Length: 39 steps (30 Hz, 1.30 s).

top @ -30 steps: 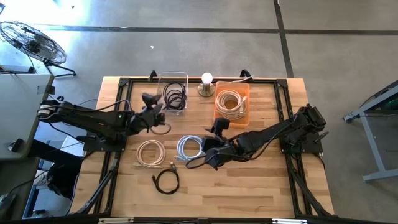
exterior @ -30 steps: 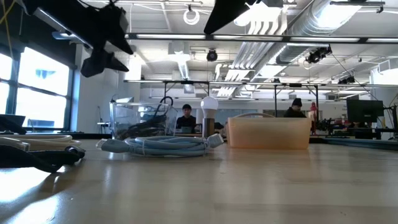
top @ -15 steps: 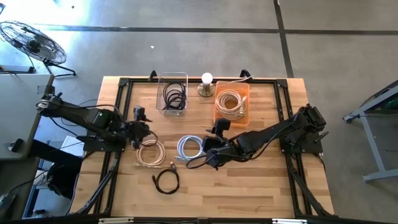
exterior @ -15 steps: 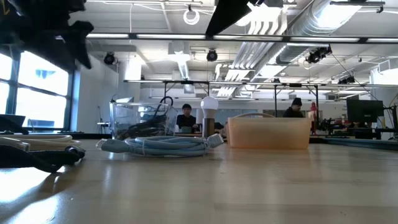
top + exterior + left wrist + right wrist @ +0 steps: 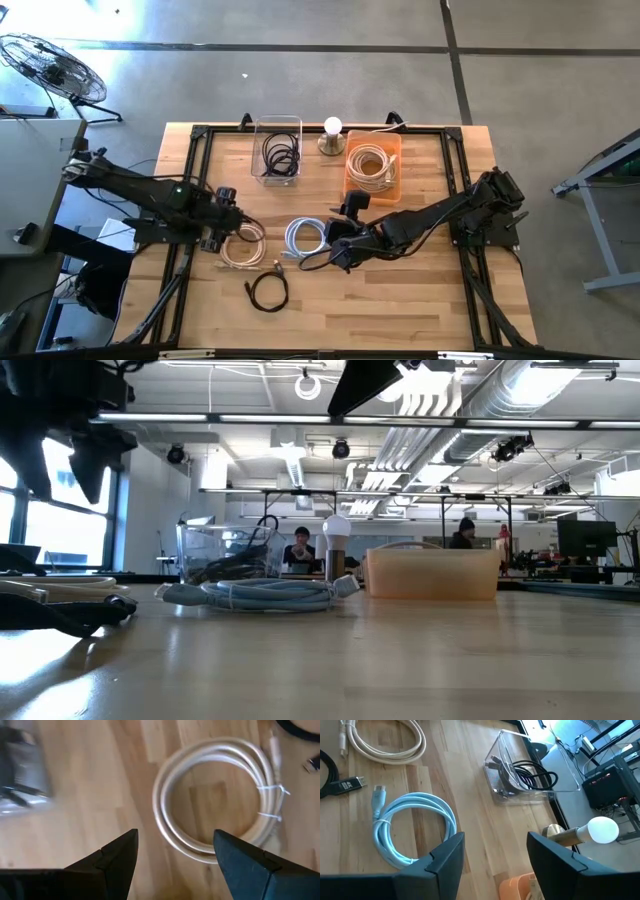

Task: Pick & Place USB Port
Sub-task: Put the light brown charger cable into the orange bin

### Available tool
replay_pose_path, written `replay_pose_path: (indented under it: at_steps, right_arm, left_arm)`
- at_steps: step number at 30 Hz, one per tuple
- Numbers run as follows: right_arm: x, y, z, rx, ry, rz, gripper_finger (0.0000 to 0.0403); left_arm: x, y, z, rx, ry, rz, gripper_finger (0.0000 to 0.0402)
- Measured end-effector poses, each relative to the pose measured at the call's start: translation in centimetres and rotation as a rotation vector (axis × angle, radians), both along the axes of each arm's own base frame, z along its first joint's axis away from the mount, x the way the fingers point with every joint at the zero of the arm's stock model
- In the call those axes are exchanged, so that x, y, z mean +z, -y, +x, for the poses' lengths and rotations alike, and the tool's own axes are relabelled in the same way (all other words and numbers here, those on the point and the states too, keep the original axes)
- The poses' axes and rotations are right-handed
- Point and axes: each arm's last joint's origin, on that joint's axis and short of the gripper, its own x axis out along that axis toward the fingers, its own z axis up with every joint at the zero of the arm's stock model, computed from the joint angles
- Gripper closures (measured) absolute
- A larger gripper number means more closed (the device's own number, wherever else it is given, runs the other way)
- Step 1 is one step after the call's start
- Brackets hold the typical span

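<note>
Left gripper point(image 5: 175, 847) spread wide, empty, poised over white cable point(image 5: 215, 800) on table point(image 5: 420, 300). Right gripper point(image 5: 495, 851) parted, empty, above blue cable point(image 5: 415, 827). Black cable point(image 5: 268, 291) lying near front edge.

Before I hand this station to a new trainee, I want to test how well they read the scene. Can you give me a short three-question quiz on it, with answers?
1. True or false: the clear bin holds a black cable.
2. Which coil lies under the left claw? A) black B) cream C) light blue
3. Fill in: the orange bin holds a ____ coloured cable.

Key
1. True. A black cable is coiled in the clear bin.
2. B. The left claw hangs open over the cream coil; the light blue coil lies by the right claw, and the black coil lies nearer the table's front edge.
3. Cream.
</note>
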Motion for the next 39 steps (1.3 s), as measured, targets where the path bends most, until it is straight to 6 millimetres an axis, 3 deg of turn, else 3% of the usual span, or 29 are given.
replay_pose_path:
  at_steps: [9,19,29,39]
  right_arm:
    - [-0.1,-0.1,0.0,0.023,-0.012,0.039,0.0196]
    - [-0.1,-0.1,0.0,0.023,-0.013,0.042,0.0197]
    - [0.0,-0.1,0.1,0.04,-0.011,0.028,0.0196]
    - [1.1,-0.8,1.5,0.202,0.085,0.023,0.0196]
  left_arm:
    - [-2.7,1.0,2.3,-0.035,-0.2,-0.044,0.015]
    - [-5.1,1.7,4.7,-0.122,-0.259,-0.015,0.015]
    - [-5.5,1.9,4.9,-0.138,-0.274,-0.033,0.015]
    - [-5.5,1.9,5.0,-0.138,-0.268,-0.031,0.015]
